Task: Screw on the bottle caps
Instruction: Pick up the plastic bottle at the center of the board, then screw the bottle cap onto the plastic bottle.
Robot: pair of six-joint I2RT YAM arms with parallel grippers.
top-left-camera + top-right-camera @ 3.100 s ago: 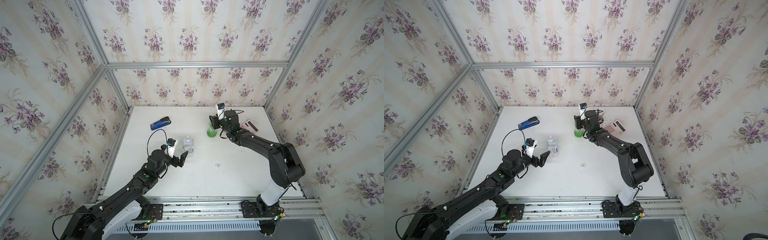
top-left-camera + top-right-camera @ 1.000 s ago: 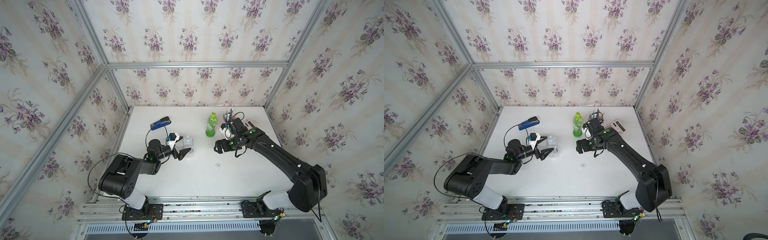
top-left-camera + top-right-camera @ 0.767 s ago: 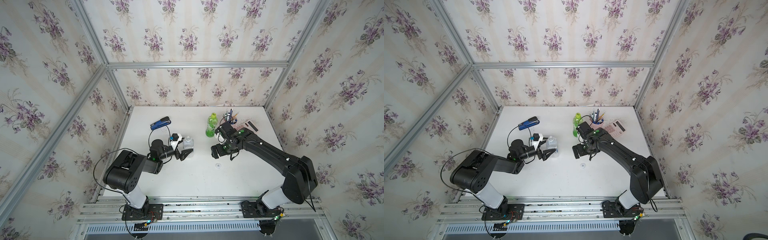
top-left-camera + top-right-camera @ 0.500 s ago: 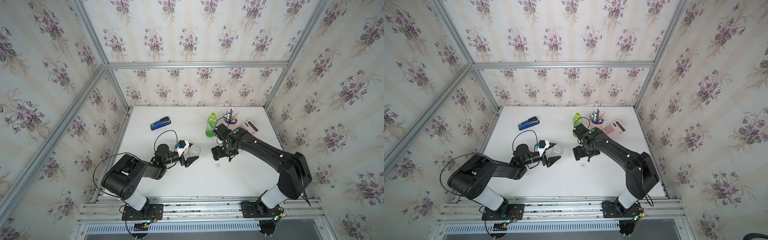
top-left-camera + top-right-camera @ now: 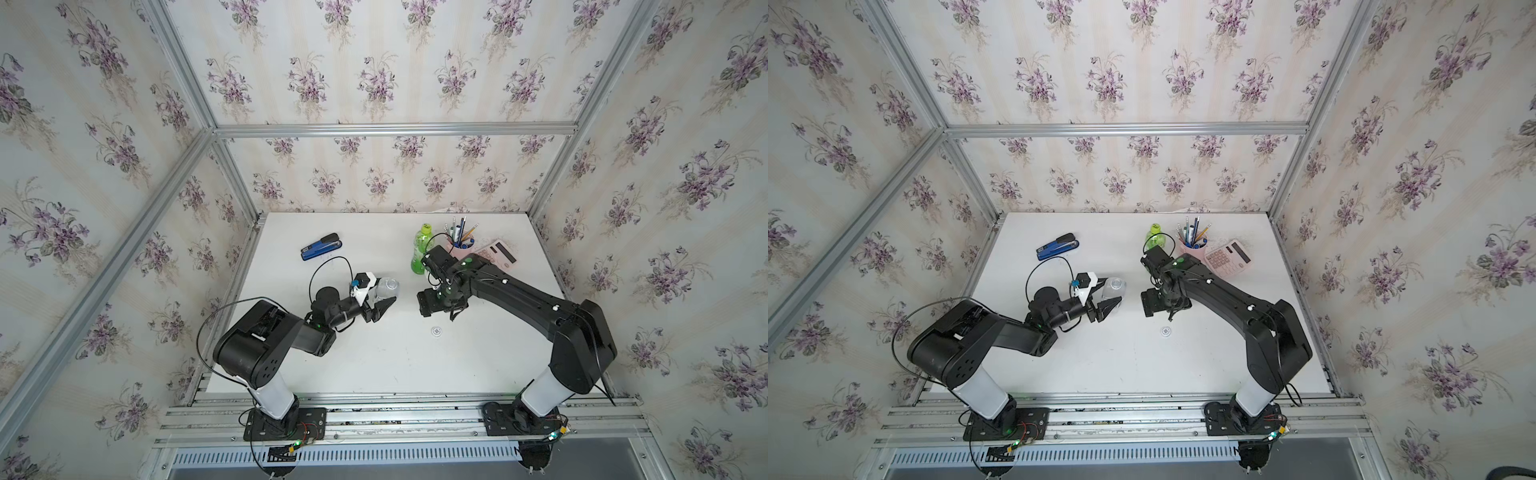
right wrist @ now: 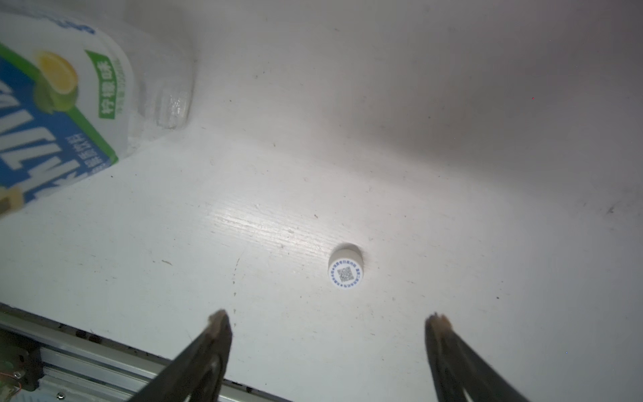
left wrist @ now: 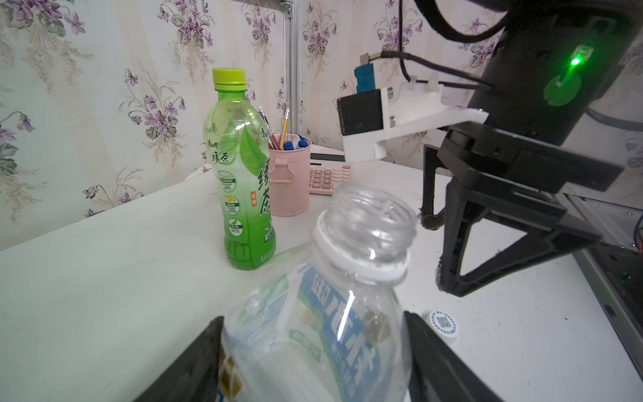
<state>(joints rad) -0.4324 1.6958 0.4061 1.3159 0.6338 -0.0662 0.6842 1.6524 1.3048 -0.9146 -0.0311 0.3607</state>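
Black plastic fingers of your left tool (image 7: 313, 323) now press both sides of the clear bottle (image 7: 330, 313). A second ago those jaws stood wide around it, so this has turned from an approach into a grip, and the bottle has shifted slightly toward 3 o'clock in the process. Its long axis runs nearly upright but tips off vertical in the left wrist view. The open threaded mouth (image 7: 372, 222) points up, and I cannot read the direction of lean from overhead. In both top views it sits near the counter's (image 5: 374, 365) middle, a little to the 9 o'clock side. Your right tool (image 6: 327, 320) has left the green bottle (image 5: 420, 253) and now hangs fingers-down, spread wide and empty, above the counter. The white cap (image 6: 346, 272) lies just ahead of its tips, untouched. That cap rests flat with its printed face up, so its short axis is vertical and the threaded side faces down, which suits a straight pinch from above. In a top view it lies at about 4 o'clock from the clear bottle (image 5: 1114, 287), near but apart. The green bottle stands upright at about 1 o'clock with its yellow-green cap (image 7: 228, 78) already on. I judge one bottle finished and this pair next.
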